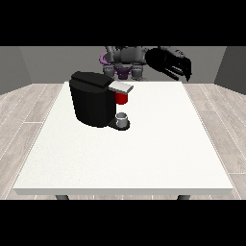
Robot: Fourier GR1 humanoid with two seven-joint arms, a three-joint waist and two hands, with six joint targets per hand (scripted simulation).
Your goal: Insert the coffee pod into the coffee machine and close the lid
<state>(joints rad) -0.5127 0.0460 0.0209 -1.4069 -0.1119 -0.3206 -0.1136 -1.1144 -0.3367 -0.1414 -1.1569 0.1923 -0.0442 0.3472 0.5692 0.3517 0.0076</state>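
Observation:
The black coffee machine (92,100) stands on the white table (144,153), left of its middle. Its grey lid (121,87) juts out to the right, and a red thing at the machine (122,98) shows just under it. A small grey thing (123,120) sits on the machine's base below. The hand at the view's right (169,62) hangs in the air above the table's far right edge, well away from the machine. Its fingers are spread and droop down, with nothing in them. No other hand shows.
The robot's torso (126,58) stands behind the table's far edge. A wooden floor surrounds the table on all sides.

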